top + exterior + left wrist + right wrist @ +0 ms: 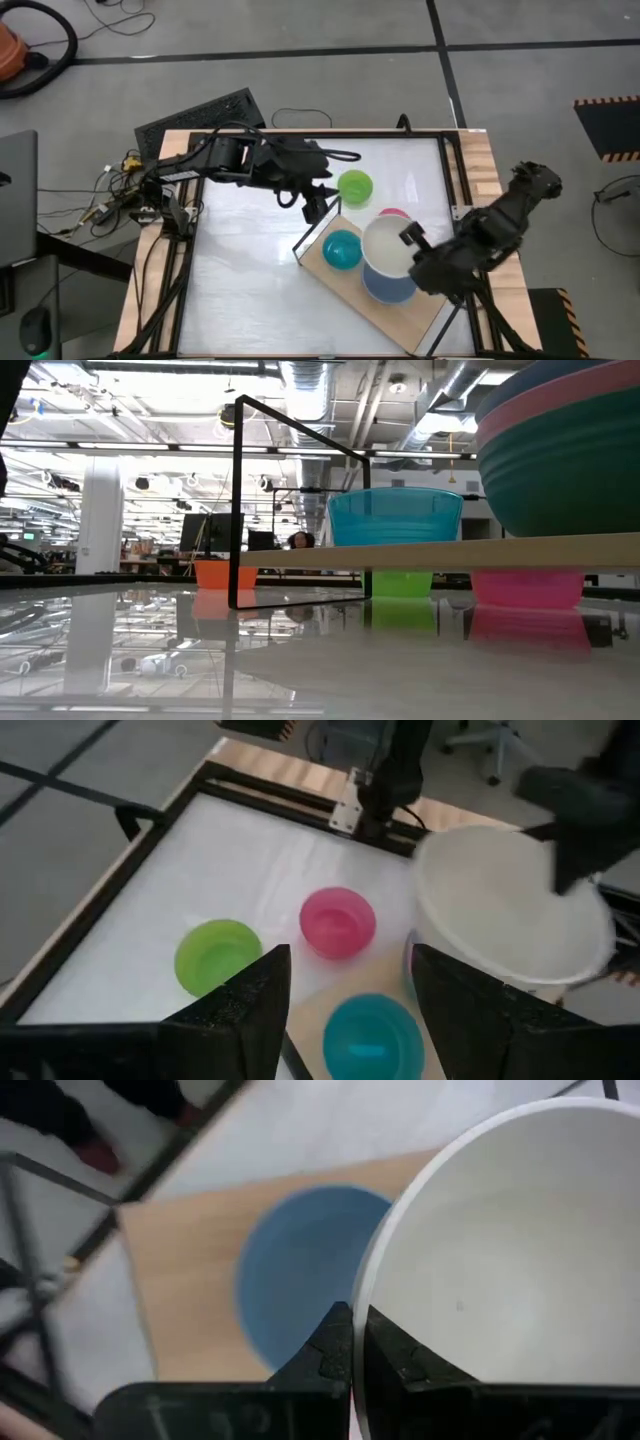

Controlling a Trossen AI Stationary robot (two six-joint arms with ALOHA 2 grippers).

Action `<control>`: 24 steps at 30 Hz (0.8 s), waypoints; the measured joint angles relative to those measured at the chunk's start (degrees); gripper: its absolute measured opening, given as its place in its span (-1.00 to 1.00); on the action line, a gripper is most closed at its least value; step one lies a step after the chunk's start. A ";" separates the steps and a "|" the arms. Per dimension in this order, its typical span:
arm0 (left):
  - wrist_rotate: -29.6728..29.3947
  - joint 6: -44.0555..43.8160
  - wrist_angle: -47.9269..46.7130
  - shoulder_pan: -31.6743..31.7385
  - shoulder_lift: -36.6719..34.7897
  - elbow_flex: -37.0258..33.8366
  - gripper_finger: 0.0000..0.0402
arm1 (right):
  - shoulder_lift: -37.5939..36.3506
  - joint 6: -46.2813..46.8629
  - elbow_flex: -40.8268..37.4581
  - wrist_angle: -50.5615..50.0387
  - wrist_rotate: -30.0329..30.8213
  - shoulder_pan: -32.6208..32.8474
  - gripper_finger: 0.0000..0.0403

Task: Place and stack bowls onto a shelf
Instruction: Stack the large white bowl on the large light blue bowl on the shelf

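Note:
The light-wood shelf (pixel 345 285) stands askew on the white table. On it are a cyan bowl (pixel 341 250) and a stack with a blue bowl (pixel 392 287) on top; the low view shows pink and dark green under the blue one (pixel 560 450). My right gripper (pixel 411 240) is shut on a white bowl (pixel 386 245) over that stack. A lime bowl (pixel 355 185) and a pink bowl (pixel 393 213) sit on the table beyond the shelf. My left gripper (pixel 318 205) hovers open by the shelf's far left corner, beside the lime bowl. My right gripper pinches the white bowl's rim (pixel 362 1305) on its right side, with one finger inside the bowl (pixel 395 1355) and one outside (pixel 333 1345). The fingers come from the table's right, slanting down. The bowl is held open side up above the blue bowl (pixel 300 1270).
The shelf's thin black frame (pixel 310 232) rises at its far left end, close to my left gripper. A black rail frames the tabletop (pixel 452 160). Free white tabletop lies left and near of the shelf (pixel 245 270). An orange object (pixel 218 573) shows far behind in the low view.

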 joint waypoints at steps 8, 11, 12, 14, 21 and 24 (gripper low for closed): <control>-0.61 -0.95 0.81 -0.04 -0.67 0.00 -0.04 | -6.70 12.36 -8.90 3.92 7.21 9.82 -0.86; -0.61 -2.13 0.80 -0.04 -0.62 0.00 -0.04 | -9.07 12.75 -14.51 9.08 7.54 12.27 -0.86; -0.63 -2.28 0.81 -0.04 -0.62 0.00 -0.04 | -9.35 12.71 -16.33 10.81 7.48 12.71 -0.86; -0.63 -2.41 0.81 -0.04 -0.62 0.00 -0.04 | -9.41 12.57 -19.56 13.85 7.33 12.61 -0.86; -0.65 -3.73 0.79 -0.07 -0.60 -0.01 -0.04 | -8.73 10.59 -27.16 21.42 6.76 12.52 -0.86; -0.65 -4.13 0.74 -0.07 -0.58 -0.02 -0.04 | -9.03 9.63 -29.16 24.90 6.00 12.48 -0.86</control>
